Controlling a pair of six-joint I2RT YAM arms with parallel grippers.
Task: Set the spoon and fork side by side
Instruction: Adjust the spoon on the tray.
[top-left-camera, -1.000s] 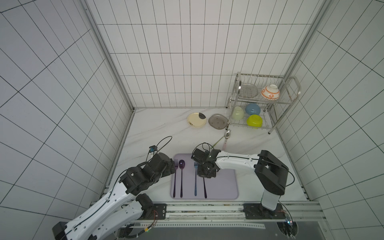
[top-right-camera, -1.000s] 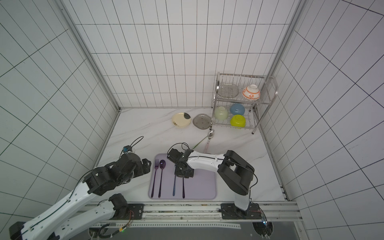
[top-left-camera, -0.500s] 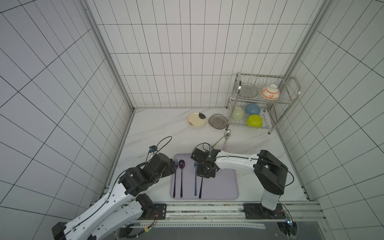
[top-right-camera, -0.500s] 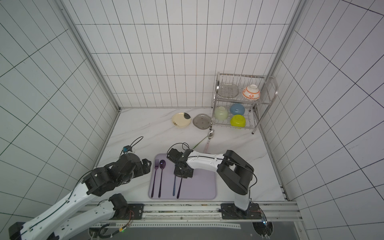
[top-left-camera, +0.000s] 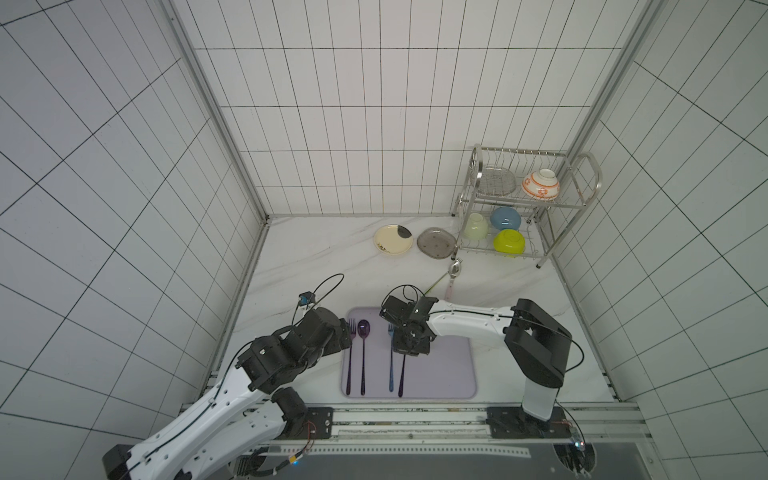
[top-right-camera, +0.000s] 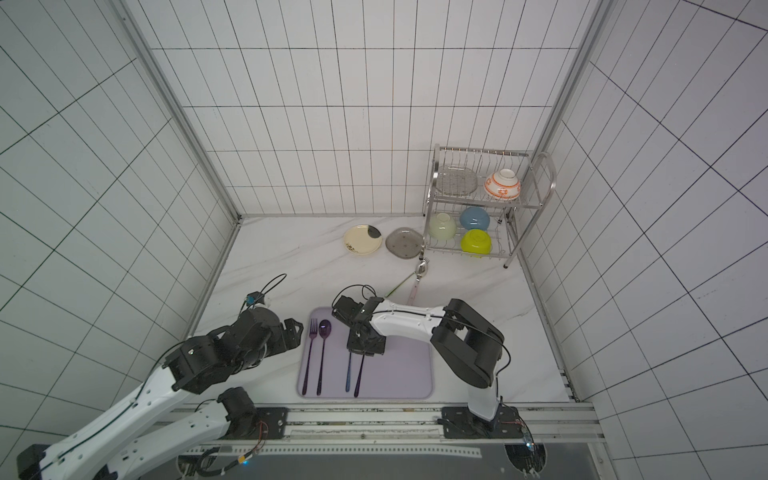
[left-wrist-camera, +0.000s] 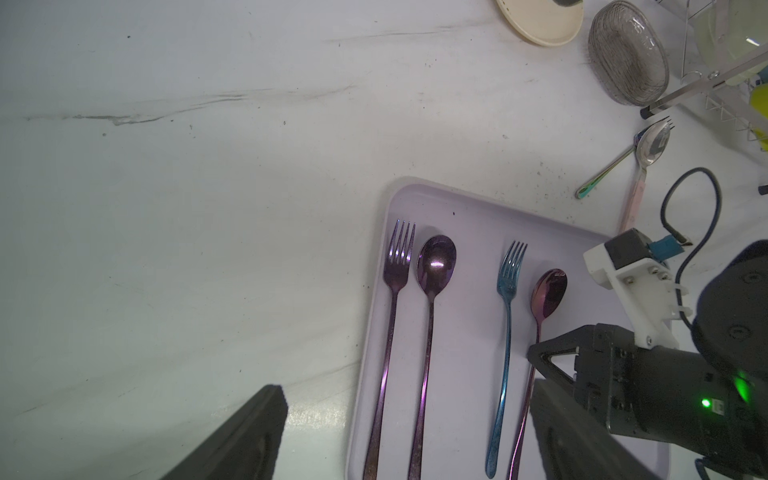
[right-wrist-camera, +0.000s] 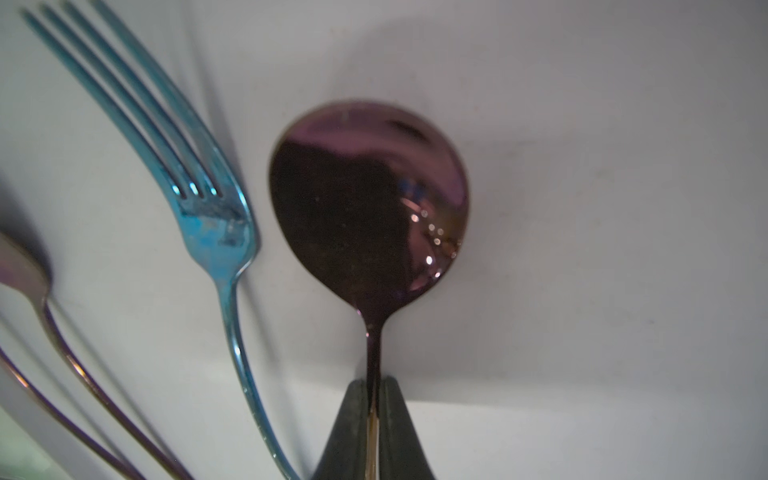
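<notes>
On the lavender tray (top-left-camera: 449, 374) (top-right-camera: 399, 374) a blue fork (top-left-camera: 391, 361) (left-wrist-camera: 508, 291) (right-wrist-camera: 216, 232) lies lengthwise. Right beside it is a dark purple spoon (top-left-camera: 402, 376) (left-wrist-camera: 549, 293) (right-wrist-camera: 365, 199). My right gripper (top-left-camera: 409, 347) (top-right-camera: 365, 345) (right-wrist-camera: 374, 386) is shut on that spoon's neck, just behind the bowl. A purple fork (top-left-camera: 350, 357) (left-wrist-camera: 397, 270) and purple spoon (top-left-camera: 363, 353) (left-wrist-camera: 436, 264) lie paired at the tray's left side. My left gripper (top-left-camera: 345, 332) (left-wrist-camera: 407, 390) hovers open at the tray's left edge, holding nothing.
A loose spoon (top-left-camera: 456, 268) and another utensil lie crossed on the counter behind the tray. A cream plate (top-left-camera: 393, 244) and a grey dish (top-left-camera: 436, 242) sit further back. A wire dish rack (top-left-camera: 536, 199) with bowls stands at the back right.
My right gripper has closed tighter on the dark spoon. The spoon's handle end has swung left, closer to the blue fork. The left arm has stayed still.
</notes>
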